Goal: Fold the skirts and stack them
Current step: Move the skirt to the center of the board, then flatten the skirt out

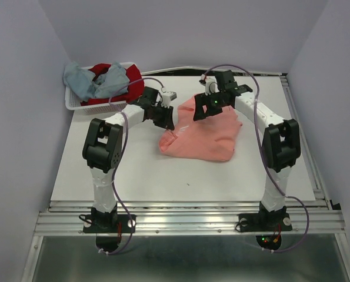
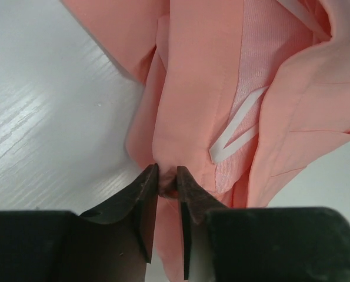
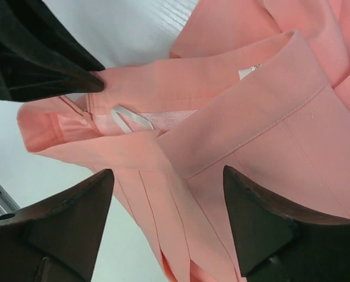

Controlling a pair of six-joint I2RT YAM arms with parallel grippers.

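Salmon-pink pleated skirt is lying rumpled mid-table; blue-grey skirt and dark red skirt are bunched in the basket.

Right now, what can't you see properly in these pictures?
Top view: most of the dark red skirt, covered by the blue-grey skirt and the basket wall.
Top view: the far edge of the pink skirt, hidden under the right pincer.
Left wrist view: how much cloth the left pincer pinches; its fingers cover it.
Right wrist view: whether the open right pincer touches the cloth; the picture edges cut the skirt off.
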